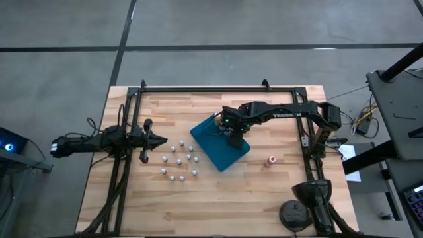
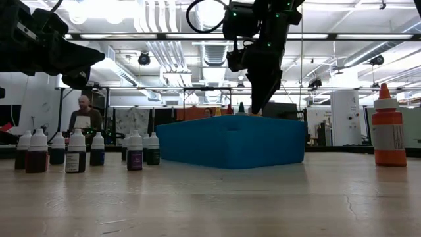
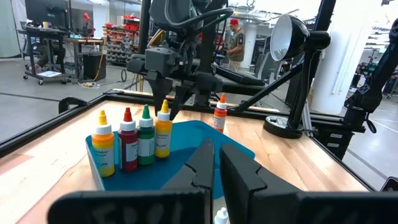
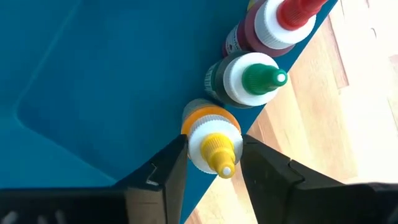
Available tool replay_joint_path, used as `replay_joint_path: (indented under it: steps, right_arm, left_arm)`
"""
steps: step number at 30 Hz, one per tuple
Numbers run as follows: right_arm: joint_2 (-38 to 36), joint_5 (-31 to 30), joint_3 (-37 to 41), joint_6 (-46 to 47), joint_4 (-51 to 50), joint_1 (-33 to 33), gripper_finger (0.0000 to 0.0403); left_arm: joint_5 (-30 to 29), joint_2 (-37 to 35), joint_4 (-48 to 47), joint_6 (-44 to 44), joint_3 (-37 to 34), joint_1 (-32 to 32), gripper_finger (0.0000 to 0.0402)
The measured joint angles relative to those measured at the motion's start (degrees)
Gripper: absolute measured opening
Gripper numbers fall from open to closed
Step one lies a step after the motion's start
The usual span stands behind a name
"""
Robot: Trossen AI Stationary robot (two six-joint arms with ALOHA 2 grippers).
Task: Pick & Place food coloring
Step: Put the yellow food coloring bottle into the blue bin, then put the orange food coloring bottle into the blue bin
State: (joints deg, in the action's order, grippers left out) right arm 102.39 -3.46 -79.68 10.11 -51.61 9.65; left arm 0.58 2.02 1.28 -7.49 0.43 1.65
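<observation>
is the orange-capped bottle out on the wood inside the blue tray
No: the high view shows the orange-capped bottle standing alone on the bare wooden table, well apart from the blue tray.

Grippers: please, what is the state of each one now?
Left gripper: closed, holding nothing.
Right gripper: jaws around the yellow-tipped bottle in the blue tray; grip cannot be told.

High cam: straight down, far, whole table (image 1: 198,205) in frame. Low cam: tabletop height, level, facing the room. Left wrist cam: looks across the table from some way off. Right wrist cam: points down, very close. All four share the blue tray (image 1: 221,152).
</observation>
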Motion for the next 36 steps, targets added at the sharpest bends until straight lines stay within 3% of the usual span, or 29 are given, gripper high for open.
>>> replay_joint_path:
  steps: [9, 20, 36]
  right_arm:
    - [-1.3, 0.3, -0.5, 0.0, -2.0, 0.0, 0.0173]
    - [-9.8, 0.5, -0.1, -2.8, -5.9, -1.9, 0.0180]
    - [-24.5, 3.9, 11.7, -10.9, -7.5, -8.7, 0.0185]
  left_arm:
    - [0.0, 0.0, 0.0, 0.0, 0.0, 0.0, 0.0000]
    - [0.0, 0.0, 0.0, 0.0, 0.0, 0.0, 0.0000]
    - [0.0, 0.0, 0.0, 0.0, 0.0, 0.0, 0.0000]
